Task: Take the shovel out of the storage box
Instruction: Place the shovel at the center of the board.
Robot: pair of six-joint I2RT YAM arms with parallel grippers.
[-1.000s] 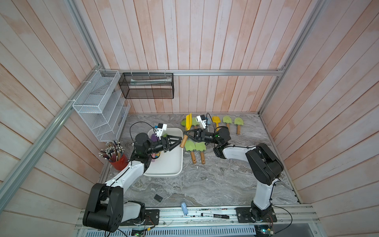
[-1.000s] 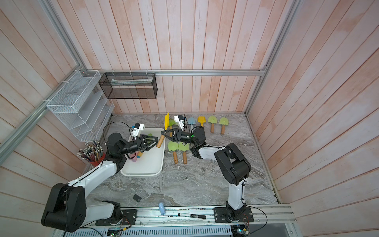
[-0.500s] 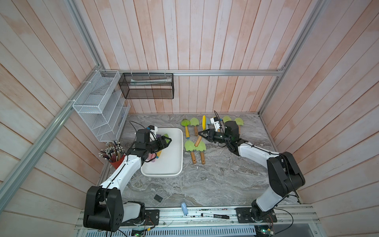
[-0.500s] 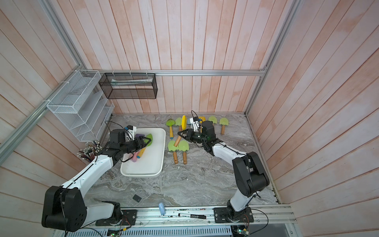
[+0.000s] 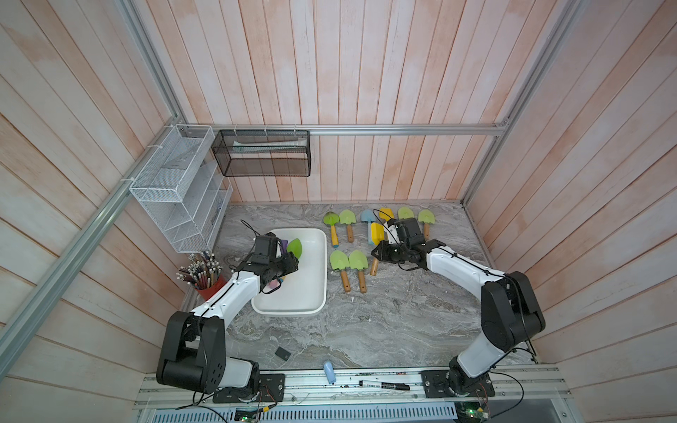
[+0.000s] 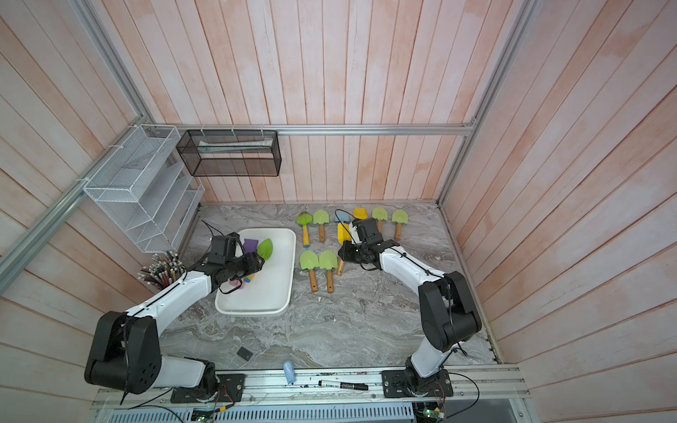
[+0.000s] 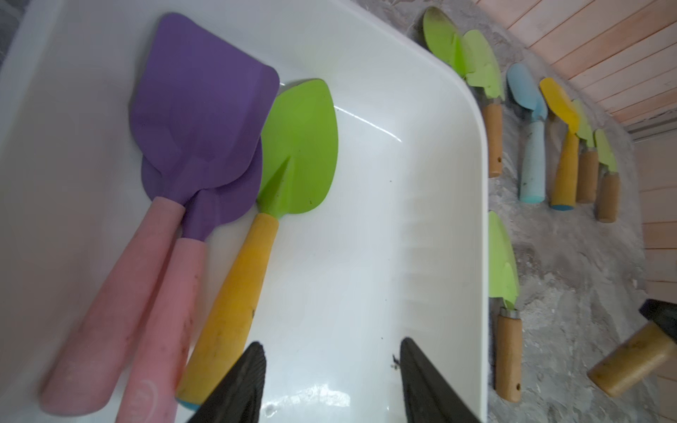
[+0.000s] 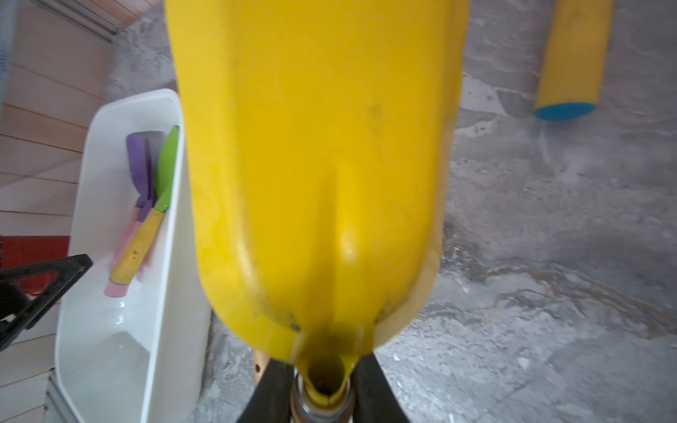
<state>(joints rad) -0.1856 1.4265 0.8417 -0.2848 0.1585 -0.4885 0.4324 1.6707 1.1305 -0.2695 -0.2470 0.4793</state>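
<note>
Yellow shovel (image 8: 315, 164): I am gripping it in the right gripper (image 8: 324, 388), jaws pinched tight on the metal collar where the blade meets the wooden handle. It is hanging outside the tub, over the marble table (image 5: 366, 329), just beside the green pair (image 5: 348, 262) in the row nearer me.
Storage box (image 5: 322, 278): it is sitting on the table under my left arm, holding three shovels along one side: two purple shovels (image 7: 201, 102) with pink handles and a green shovel (image 7: 296, 146) with a yellow handle.
Left gripper (image 7: 331, 344): it is hovering low over the box floor, jaws standing about half apart and gripping nothing, one finger (image 7: 252, 362) just beside the butt of the green shovel's handle.
Step in hand: I judge I am laying the yellow shovel out with the others. Whether it is touching the marble, I cannot tell.
Next move: I am expecting to lower it flat, let go, and back off without nudging the green pair. The left jaws need shifting sideways to straddle the yellow handle.
Writing: raised lettering is showing on one pink handle, and a marker (image 5: 384, 385) on the front rail is carrying a label, but I am finding both too small to read.
</note>
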